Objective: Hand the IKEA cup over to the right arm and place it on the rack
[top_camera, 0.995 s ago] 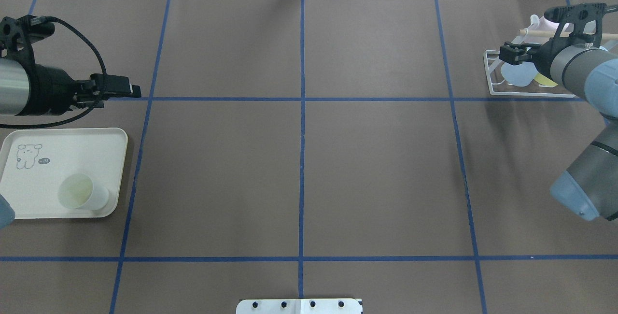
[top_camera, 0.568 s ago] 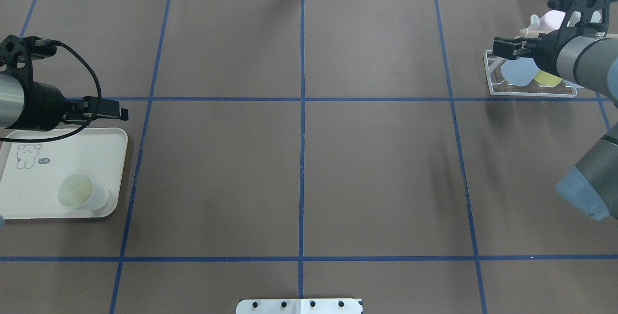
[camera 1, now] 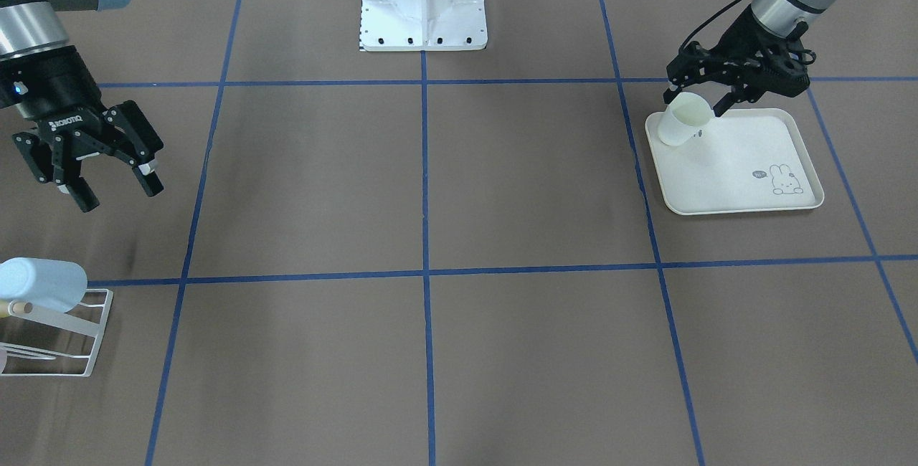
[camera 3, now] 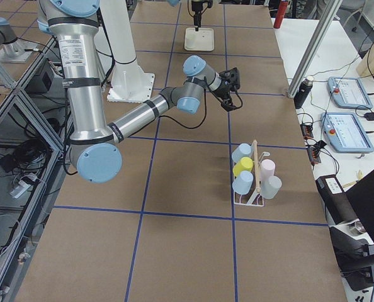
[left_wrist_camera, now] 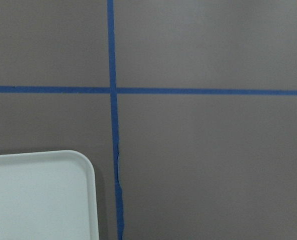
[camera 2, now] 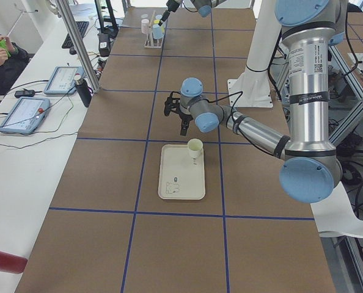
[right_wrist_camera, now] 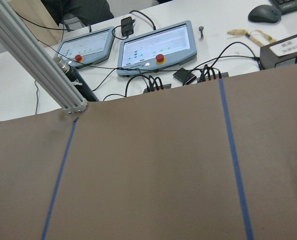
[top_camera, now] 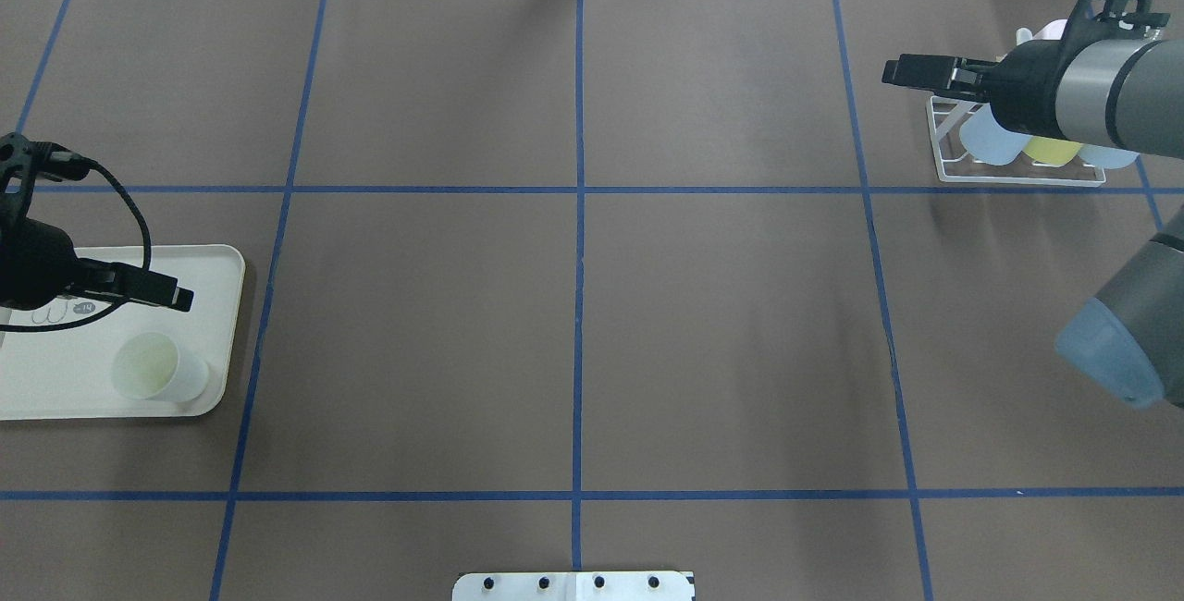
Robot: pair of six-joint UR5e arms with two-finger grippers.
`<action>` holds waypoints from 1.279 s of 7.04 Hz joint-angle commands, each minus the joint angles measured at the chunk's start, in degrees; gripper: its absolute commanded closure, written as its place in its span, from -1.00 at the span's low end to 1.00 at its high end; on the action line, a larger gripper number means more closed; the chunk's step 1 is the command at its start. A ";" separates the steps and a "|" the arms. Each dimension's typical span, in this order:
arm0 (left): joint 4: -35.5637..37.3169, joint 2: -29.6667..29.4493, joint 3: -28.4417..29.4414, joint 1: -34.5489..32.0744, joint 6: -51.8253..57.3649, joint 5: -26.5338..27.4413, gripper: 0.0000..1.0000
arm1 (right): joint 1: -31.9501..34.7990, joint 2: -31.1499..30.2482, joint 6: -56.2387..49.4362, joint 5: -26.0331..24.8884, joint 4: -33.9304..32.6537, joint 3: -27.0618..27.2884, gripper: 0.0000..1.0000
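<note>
Cup stands on tray; left gripper spread, empty, near it. Centre your jaws astride the rim before closing.

IKEA cup: pale, upright, mouth up, in the 4 o'clock corner of a cream tray, at 8 o'clock on the counter seen from overhead. White wire rack with wooden rod: at 2 o'clock, upright, carrying blue, yellow and pink cups.
</note>
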 commanded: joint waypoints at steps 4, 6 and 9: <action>-0.08 2.81 5.10 -1.30 8.16 -1.16 -0.98 | -2.93 10.50 17.11 8.57 0.29 -0.57 -1.00; -0.17 2.98 6.08 -0.95 8.25 -0.72 -0.92 | -3.55 10.69 17.66 8.57 0.30 -0.48 -1.00; -0.25 2.81 7.14 -0.60 8.25 -0.72 -0.64 | -3.64 10.69 17.66 8.66 0.30 -0.48 -1.00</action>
